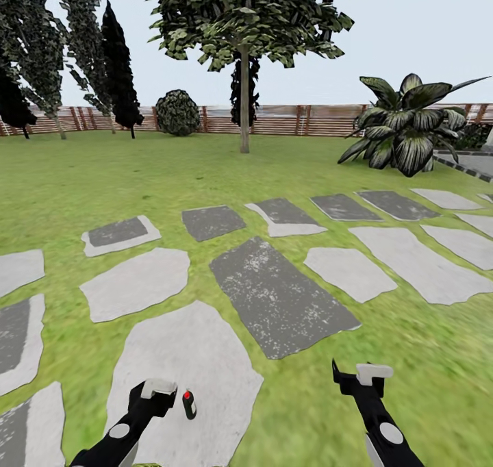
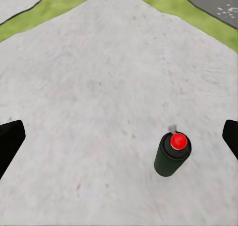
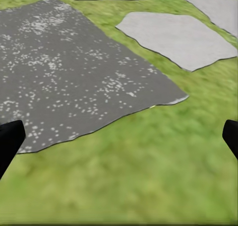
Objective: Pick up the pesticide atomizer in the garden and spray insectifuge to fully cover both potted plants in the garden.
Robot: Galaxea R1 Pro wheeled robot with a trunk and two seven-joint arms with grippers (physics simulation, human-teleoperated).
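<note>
Two pincers held low over the garden [image 1: 103, 179], each spread wide and grasping nothing: left pincer [image 2: 119, 136] above a pale stepping stone [image 2: 99, 77], right pincer [image 3: 119, 136] above grass beside a dark speckled stone [image 3: 69, 67]. Pesticide atomizer [image 2: 172, 154] upright on the pale stone, between the left fingers, nearer one, untouched. Open lawn around; wooden fence [image 1: 274, 119], tree [image 1: 244, 77] and striped-leaf bush [image 1: 404, 128] far ahead.
</note>
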